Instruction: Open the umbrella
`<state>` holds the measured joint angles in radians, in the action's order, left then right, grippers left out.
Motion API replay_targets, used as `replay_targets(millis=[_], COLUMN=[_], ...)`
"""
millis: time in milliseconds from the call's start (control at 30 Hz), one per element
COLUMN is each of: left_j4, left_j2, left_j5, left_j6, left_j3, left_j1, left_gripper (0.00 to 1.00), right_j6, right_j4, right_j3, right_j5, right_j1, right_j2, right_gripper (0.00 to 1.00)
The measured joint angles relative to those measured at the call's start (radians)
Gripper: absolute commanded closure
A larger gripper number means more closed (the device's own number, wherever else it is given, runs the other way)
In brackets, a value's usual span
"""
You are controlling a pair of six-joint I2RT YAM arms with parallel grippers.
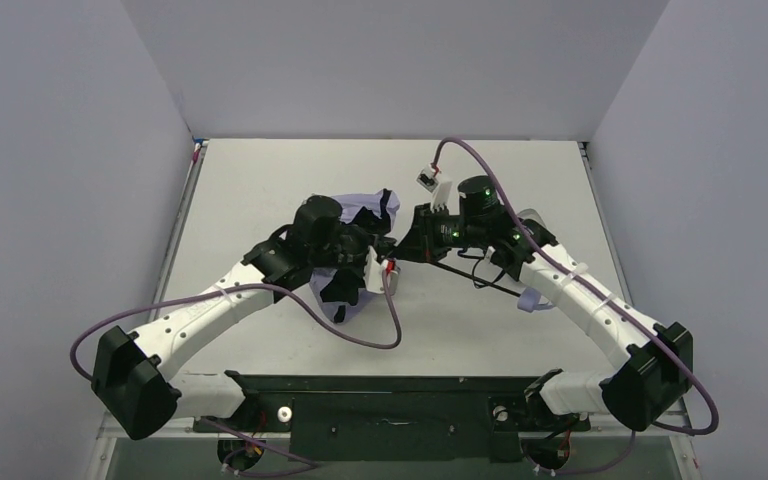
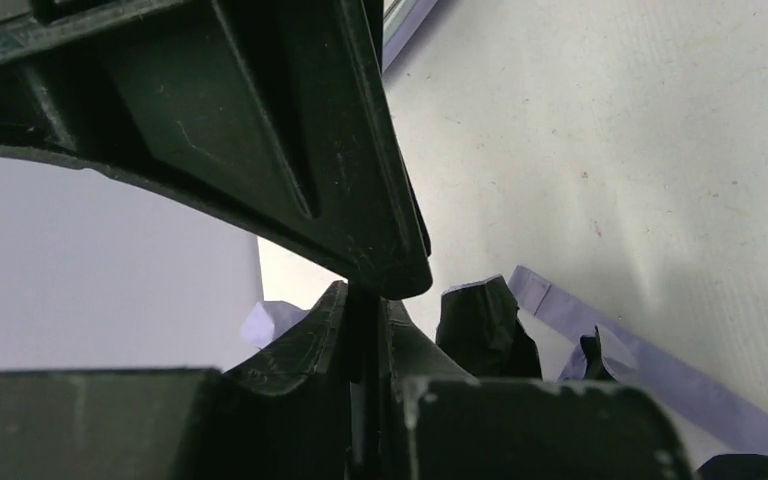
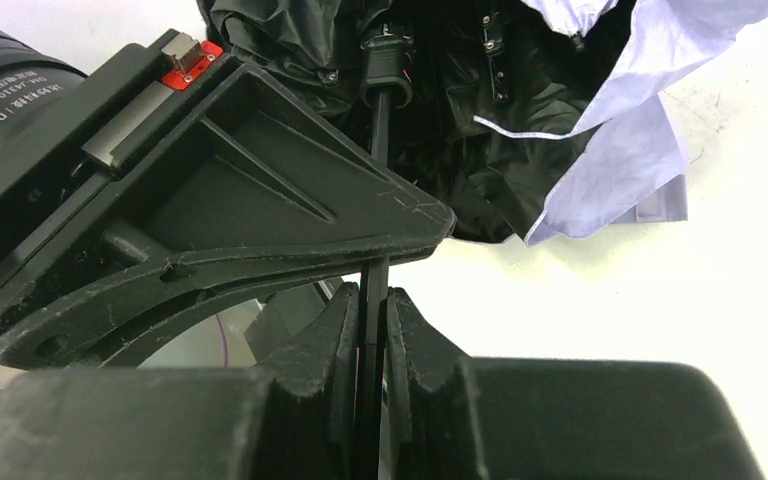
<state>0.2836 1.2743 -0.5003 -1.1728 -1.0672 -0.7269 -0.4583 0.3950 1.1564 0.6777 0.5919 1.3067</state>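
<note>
A pale lilac folding umbrella (image 1: 365, 203) with a black underside is held up, crumpled and unopened, over the middle of the white table (image 1: 260, 180). The right arm's black fingers (image 3: 420, 350) are clamped tight on its thin black shaft (image 3: 380, 130). The left arm's fingers (image 2: 290, 150) are pressed together amid the bunched fabric. Whether they pinch anything, I cannot tell.

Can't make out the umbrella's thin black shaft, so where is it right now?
In the right wrist view the shaft runs between the fingers of the right claw, up into the crumpled canopy over the table's middle.
</note>
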Motion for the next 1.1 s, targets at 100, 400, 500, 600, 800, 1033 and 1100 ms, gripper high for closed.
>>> replay_targets(millis=[100,400,500,600,800,1033,1100], left_j4=[-0.031,-0.005,-0.024,-0.094,-0.375,-0.661,-0.703], left_j2=[-0.009,-0.062,-0.068,-0.063,0.020,0.054,0.061], left_j5=[0.004,-0.008,-0.039,-0.066,-0.095,-0.089,-0.095], left_j6=[0.009,0.111,0.204,0.417,0.985,1.387,1.450], left_j3=[0.026,0.121,0.121,0.110,-0.024,-0.051,-0.051], left_j1=[-0.005,0.010,0.035,0.101,0.285,0.338,0.333], left_gripper=[1.00,1.00,1.00,1.00,1.00,1.00,1.00], right_j6=[0.037,0.026,-0.029,-0.076,-0.116,-0.098,-0.064], right_j4=[0.032,-0.115,-0.214,-0.293,-0.352,-0.359,-0.352], right_j3=[0.018,0.397,0.491,0.528,0.418,0.220,0.216], right_j5=[-0.007,-0.011,-0.049,-0.097,-0.149,-0.149,-0.151], right_j1=[-0.001,-0.193,-0.314,-0.431,-0.584,-0.473,-0.393], right_j2=[0.000,0.024,0.032,0.028,-0.031,-0.105,-0.105], right_gripper=[0.55,0.24,0.24,0.24,0.27,0.28,0.29])
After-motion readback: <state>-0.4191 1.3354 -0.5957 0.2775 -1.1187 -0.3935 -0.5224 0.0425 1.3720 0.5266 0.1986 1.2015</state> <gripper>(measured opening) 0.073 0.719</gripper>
